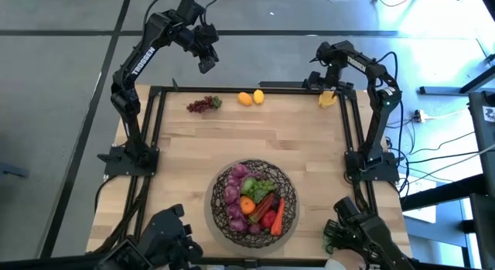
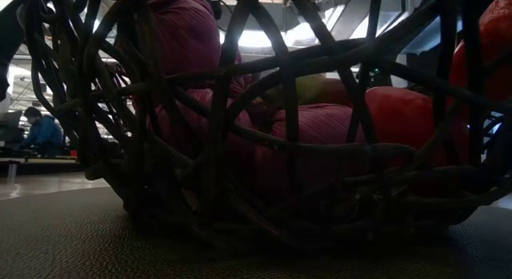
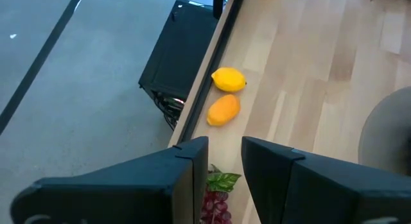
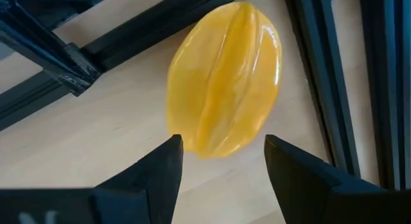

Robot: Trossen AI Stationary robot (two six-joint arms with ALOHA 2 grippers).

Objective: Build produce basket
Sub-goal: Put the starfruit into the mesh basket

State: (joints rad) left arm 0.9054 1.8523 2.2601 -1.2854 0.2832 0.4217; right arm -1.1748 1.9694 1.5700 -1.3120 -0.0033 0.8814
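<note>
Basket [image 1: 219, 212] at worktop's near edge already part-filled with produce [image 1: 255, 199]; right gripper [image 4: 221, 161], fingers apart, poised over yellow starfruit [image 4: 225, 76] in far right corner, apparently next pick, needing descent and closure; left gripper [image 3: 225, 163] narrowly apart above grapes [image 3: 215, 201].

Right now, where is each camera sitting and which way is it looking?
High view: above the table, looking down; both arms, round dark woven wire basket.
Low view: at table height, looking level through that basket; no arm shows.
Left wrist view: past the left gripper, open, at the yellow lemon.
Right wrist view: past the right gripper, open, at the ridged yellow fruit.
High and left wrist views share the lemon.
</note>
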